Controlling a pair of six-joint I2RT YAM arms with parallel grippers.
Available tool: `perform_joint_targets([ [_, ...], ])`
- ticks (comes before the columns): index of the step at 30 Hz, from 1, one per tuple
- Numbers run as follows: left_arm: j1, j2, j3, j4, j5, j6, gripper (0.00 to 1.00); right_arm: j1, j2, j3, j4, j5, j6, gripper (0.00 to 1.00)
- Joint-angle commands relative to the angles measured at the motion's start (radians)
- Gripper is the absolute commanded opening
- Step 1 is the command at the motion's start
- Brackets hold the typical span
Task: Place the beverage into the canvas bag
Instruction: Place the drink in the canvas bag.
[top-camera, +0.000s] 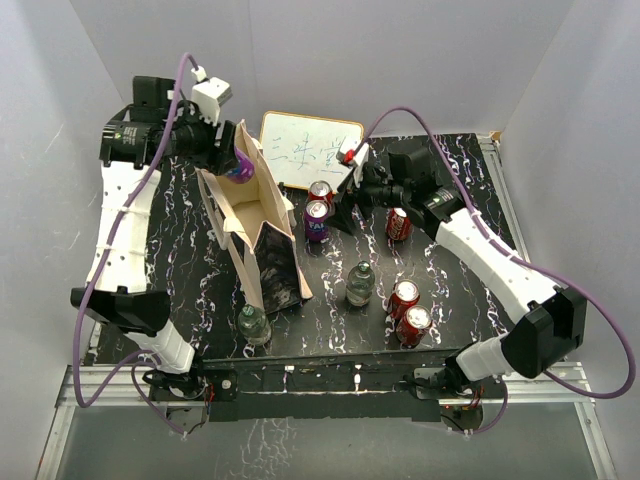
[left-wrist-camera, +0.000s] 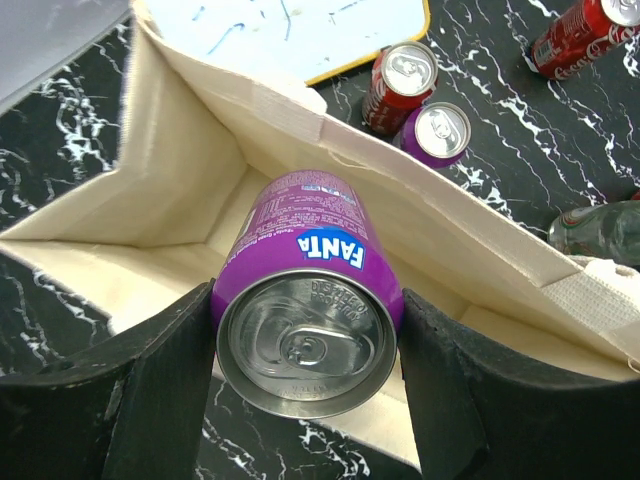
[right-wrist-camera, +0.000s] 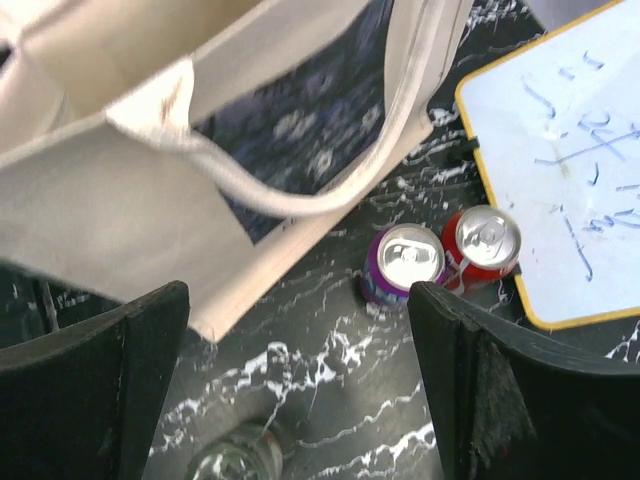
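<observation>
Presently the purple aluminium Fanta can (left-wrist-camera: 305, 330) is clamped in the left gripper (left-wrist-camera: 305, 378), held at the open mouth of the tall beige canvas bag (left-wrist-camera: 150, 180); only the release is judged outstanding. The right gripper (right-wrist-camera: 300, 385) is spread, empty. The black, white-veined tabletop (top-camera: 330, 320) is enclosed by plain white walls (top-camera: 400, 60).

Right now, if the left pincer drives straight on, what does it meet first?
Probably the inside of the canvas bag: the left pincer holds the Fanta can over its open mouth. Depth unclear.
</observation>
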Motion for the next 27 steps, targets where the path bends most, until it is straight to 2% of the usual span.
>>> perform_joint_targets([
  [1,-0.028,-0.055,-0.064,0.084,-0.005,0.000,0.00,0.037,0.059,0.168,0.062,0.024,0.126,0.94],
  [9,-0.031,-0.055,-0.123,0.114,-0.046,0.046,0.00,0.136,0.284,0.453,0.043,0.094,0.275,0.87],
  [13,-0.031,-0.041,-0.141,0.124,-0.067,0.066,0.00,0.192,0.426,0.605,-0.035,0.283,0.318,0.83],
  [16,-0.033,-0.029,-0.181,0.154,-0.057,0.060,0.00,0.192,0.515,0.688,-0.095,0.299,0.352,0.75],
  [18,-0.039,-0.004,-0.189,0.159,-0.062,0.059,0.00,0.194,0.565,0.737,-0.130,0.296,0.360,0.65],
  [20,-0.048,0.034,-0.173,0.141,-0.086,0.073,0.00,0.194,0.603,0.763,-0.152,0.332,0.363,0.46],
  [22,-0.049,0.057,-0.163,0.139,-0.098,0.080,0.00,0.190,0.622,0.775,-0.156,0.361,0.352,0.32],
  [27,-0.048,0.111,-0.138,0.147,-0.058,0.130,0.00,0.179,0.660,0.849,-0.188,0.371,0.297,0.15],
])
